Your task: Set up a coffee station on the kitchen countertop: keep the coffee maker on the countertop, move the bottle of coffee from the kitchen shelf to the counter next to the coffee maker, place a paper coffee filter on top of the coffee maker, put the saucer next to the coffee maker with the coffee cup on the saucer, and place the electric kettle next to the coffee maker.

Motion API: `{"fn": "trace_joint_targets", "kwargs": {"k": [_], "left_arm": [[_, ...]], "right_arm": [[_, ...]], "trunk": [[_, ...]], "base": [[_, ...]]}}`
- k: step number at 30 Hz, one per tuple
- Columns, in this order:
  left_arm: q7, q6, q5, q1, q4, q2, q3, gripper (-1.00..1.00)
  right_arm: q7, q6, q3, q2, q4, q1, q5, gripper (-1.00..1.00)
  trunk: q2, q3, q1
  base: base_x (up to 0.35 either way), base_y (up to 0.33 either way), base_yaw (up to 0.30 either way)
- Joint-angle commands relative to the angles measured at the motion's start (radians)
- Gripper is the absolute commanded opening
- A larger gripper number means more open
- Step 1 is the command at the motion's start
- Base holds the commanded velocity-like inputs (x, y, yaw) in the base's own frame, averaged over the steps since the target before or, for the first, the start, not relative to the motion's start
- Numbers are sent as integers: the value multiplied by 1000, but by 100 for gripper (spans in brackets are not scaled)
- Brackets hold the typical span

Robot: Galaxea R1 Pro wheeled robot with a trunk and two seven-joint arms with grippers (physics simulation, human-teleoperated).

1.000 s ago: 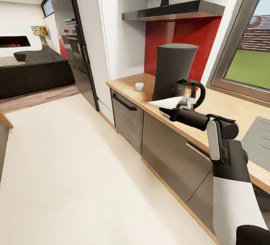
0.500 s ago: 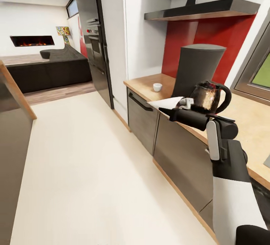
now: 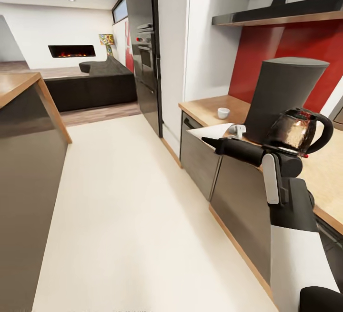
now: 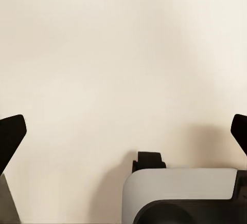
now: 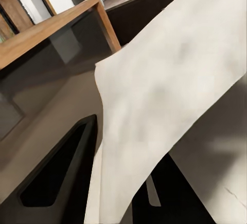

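- The kitchen countertop [image 3: 209, 108] is a long light wood top over grey cabinet fronts, at the right side of the head view.
- The kitchen shelf [image 3: 286, 12] is a thin dark slab high on the wall, above the red panel.
- The coffee maker [image 3: 286, 97] stands tall and dark grey on the countertop, under the shelf.
- The electric kettle [image 3: 297, 131] sits just in front of the coffee maker, smoky glass with a black handle.
- The right gripper [image 3: 209, 140] is closed tight on the paper coffee filter [image 3: 209, 132], holding it in the air near the countertop edge.
- The left gripper [image 4: 123, 131] has its fingers wide apart over the pale floor [image 4: 123, 44].
- The coffee cup [image 3: 223, 112] is a tiny white cup on the countertop, away from the coffee maker.
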State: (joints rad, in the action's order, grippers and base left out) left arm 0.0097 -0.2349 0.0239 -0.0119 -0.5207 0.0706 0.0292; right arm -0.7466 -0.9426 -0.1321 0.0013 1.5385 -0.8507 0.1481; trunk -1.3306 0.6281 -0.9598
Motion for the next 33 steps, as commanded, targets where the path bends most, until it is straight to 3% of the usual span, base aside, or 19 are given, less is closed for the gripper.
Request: {"fn": "trace_joint_targets", "kwargs": {"k": [1,16,33], "left_arm": [[1,-1,2,0,-1,0,0,100],[1,-1,3,0,-2,1,0,100],[1,-1,2,0,-1,2,1,100]], "right_arm": [[1,-8,-1,0,0,-1,8,-100],[1,-10,-3,0,0,-1,10,-100],[1,-10,-3,0,0,3,10,-100]], "trunk": [[0,1,0],[0,1,0],[0,1,0]], "base": [[0,0,242],[7,5,30],[127,84,0]]}}
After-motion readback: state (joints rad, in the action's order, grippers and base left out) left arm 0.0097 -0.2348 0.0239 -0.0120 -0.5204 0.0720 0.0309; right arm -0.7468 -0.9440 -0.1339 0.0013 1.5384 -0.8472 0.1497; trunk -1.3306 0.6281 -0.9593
